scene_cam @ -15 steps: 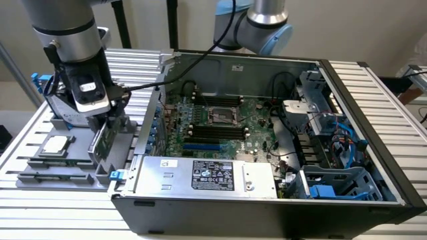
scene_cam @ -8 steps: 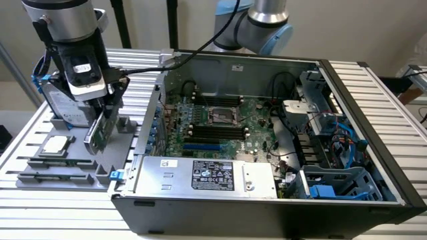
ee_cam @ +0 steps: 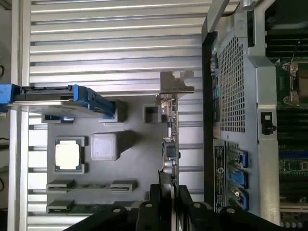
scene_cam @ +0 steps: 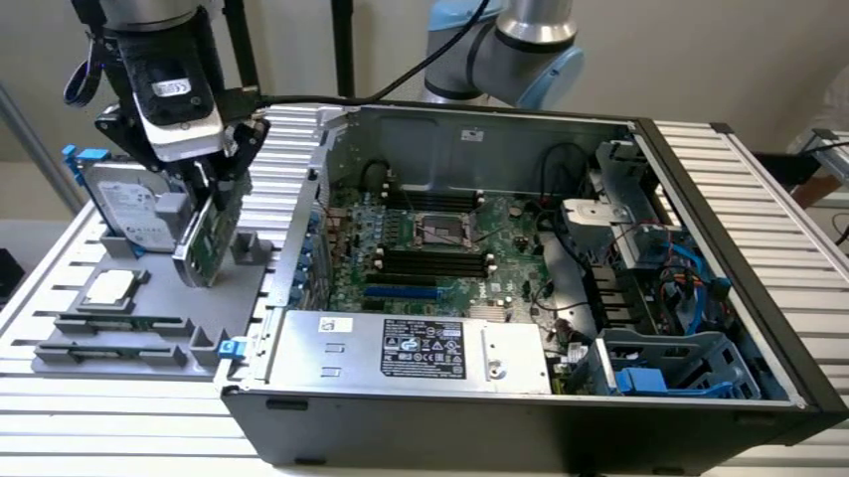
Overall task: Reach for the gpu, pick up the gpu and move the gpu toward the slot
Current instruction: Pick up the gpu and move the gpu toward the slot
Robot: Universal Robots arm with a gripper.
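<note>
Green gpu (scene_cam: 202, 238) hangs edge-on directly below the gripper (scene_cam: 213, 184), which is clamped on its upper edge, over the grey holder (scene_cam: 159, 298). Risk: card looks tilted; bracket could snag holder or the case (scene_cam: 398, 427).

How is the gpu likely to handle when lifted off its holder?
The gpu is a thin, flat board, so probably stiff and light. Hanging on edge over the grey holder, it may tip if nudged sideways. Its bare circuitry suggests it is fragile.
</note>
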